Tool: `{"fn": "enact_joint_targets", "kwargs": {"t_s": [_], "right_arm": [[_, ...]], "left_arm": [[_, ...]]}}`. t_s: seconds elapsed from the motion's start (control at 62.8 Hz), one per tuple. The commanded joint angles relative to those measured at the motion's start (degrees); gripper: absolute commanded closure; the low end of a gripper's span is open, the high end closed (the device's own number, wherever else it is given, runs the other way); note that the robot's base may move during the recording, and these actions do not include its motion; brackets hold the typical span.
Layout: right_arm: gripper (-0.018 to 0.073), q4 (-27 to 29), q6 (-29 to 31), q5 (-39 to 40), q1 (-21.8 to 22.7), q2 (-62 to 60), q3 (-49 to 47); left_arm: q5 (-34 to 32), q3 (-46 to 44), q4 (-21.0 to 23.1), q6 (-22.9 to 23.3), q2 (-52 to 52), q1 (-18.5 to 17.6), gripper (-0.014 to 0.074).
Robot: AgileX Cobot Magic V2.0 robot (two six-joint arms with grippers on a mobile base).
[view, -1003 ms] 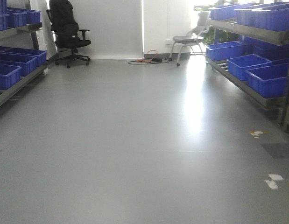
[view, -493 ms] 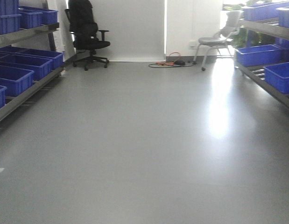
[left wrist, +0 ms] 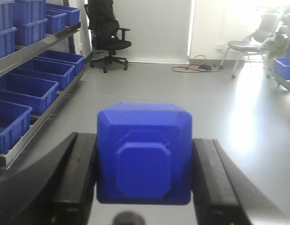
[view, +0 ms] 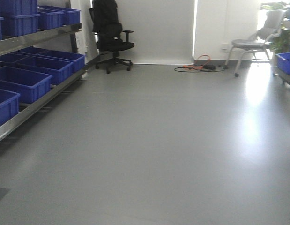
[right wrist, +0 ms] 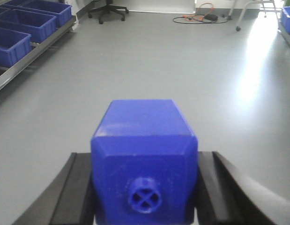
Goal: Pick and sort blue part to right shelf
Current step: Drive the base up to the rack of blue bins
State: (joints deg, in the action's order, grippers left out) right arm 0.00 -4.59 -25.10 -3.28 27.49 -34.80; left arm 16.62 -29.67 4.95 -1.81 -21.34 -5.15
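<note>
My left gripper (left wrist: 144, 140) is shut on a blue part (left wrist: 144, 161), whose flat stepped end faces the camera between the black fingers (left wrist: 81, 173). A second blue part (right wrist: 144, 136) sits in my right gripper (right wrist: 145, 159), which is shut on it, its round cross-marked cap toward the camera. Both parts are held above the grey floor. Of the right shelf (left wrist: 280, 82) only an end shows at the far right edge, with one blue bin (view: 286, 62) on it. Neither gripper appears in the front view.
A steel rack (view: 39, 101) with several blue bins (view: 23, 82) runs along the left side. A black office chair (view: 112, 40), a grey chair (view: 252, 44) and an orange cable (view: 201, 65) stand at the back wall. Grey floor (view: 159, 140) lies between.
The front view has swung to the left: the black chair and left rack moved rightward in the frame, and the right shelf slid almost out of view.
</note>
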Motion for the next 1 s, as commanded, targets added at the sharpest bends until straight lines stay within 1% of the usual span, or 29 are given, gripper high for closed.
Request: {"fn": "enact_joint_targets", "kwargs": {"t_s": [0.0,0.987], "right_arm": [[0.0201,-0.3,0.5,5.1,0.3,0.2,-1.6],[0.0201,-0.3,0.5,5.1,0.3,0.2,-1.6]], "left_arm": [[-5.4,-1.8,0.2,0.0,-0.3,0.1,0.0281],[-5.4,-1.8,0.2,0.0,-0.3,0.1,0.0281]]}}
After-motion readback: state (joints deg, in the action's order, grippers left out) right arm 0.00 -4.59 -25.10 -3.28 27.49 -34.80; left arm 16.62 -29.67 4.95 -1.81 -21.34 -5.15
